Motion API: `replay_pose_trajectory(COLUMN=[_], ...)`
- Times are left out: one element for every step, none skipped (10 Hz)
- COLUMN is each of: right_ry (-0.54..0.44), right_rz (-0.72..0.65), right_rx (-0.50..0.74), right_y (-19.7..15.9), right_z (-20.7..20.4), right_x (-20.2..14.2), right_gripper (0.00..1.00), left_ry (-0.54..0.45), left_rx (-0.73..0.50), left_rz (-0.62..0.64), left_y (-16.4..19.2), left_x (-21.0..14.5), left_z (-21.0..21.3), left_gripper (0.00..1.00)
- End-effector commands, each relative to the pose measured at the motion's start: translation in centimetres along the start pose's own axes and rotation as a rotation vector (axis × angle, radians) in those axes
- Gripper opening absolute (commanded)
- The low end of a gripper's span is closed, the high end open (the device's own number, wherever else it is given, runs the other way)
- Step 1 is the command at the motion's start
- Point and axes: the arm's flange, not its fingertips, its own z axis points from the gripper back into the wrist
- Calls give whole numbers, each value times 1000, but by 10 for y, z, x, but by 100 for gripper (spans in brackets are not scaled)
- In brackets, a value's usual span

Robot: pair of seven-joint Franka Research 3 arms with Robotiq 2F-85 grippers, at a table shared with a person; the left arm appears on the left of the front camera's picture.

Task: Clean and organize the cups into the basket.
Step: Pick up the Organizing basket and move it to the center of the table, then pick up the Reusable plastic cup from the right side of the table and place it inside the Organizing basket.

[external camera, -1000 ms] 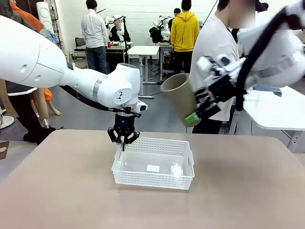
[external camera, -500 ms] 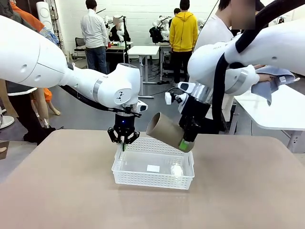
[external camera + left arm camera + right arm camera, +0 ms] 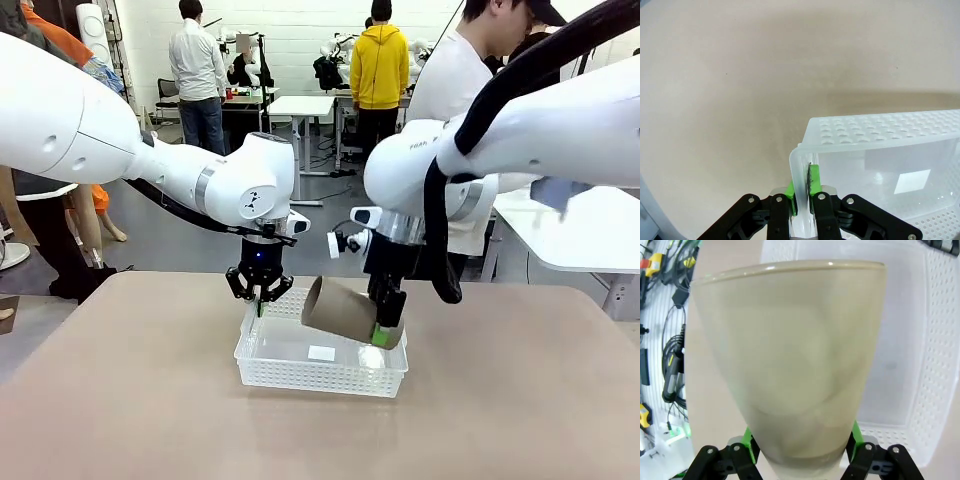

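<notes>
One tan-brown cup (image 3: 340,310) hangs tilted, almost on its side, over the far right part of the basket (image 3: 300,378). Its open mouth is turned to the left and its narrow base to the right. Whether it brushes the far rim cannot be told.

The right gripper (image 3: 385,335) holds the cup by its base, a green pad pressed to either side, with the jaws standing part-way apart at the width of the cup. In the right wrist view the cup's mouth is turned away from the camera.

The basket sits at the middle of the table (image 3: 120,400). The visible part of its floor carries a white label (image 3: 320,352) and no cup, and the rest is hidden behind the held cup.

The left gripper (image 3: 260,300) is clamped on the basket's left wall at the far corner, one pad inside and one outside, which would steady the basket.

A person (image 3: 450,80) stands at the far side.

By this evidence the task is at an early stage: the cup is brought to the basket but not yet set down or released. How many more cups are to follow cannot be told.
</notes>
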Motion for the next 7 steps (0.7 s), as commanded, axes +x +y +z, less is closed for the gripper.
replay_pose_trajectory(right_ry=[52, 62, 71, 77, 85, 90, 85], right_rz=[-49, -55, -50, -47, -53, -55, -56], right_rx=[-12, 1, 7, 16, 28, 39, 45], right_y=[-16, -19, -21, -24, -26, -28, -29], right_z=[-17, -25, -31, -36, -40, -43, -43], right_x=[0, -1, 0, 0, -2, -3, -3], right_gripper=[79, 79, 79, 79, 79, 79, 79], left_ry=[-5, -5, -5, -5, -5, -5, -5], left_rx=[11, 11, 11, 11, 11, 11, 11], left_rz=[-4, -4, -4, -4, -4, -4, -4], left_y=[1, 1, 1, 1, 1, 1, 1], left_x=[0, 0, 0, 0, 0, 0, 0], left_z=[-1, -1, -1, -1, -1, -1, -1], left_gripper=[0, 0, 0, 0, 0, 0, 0])
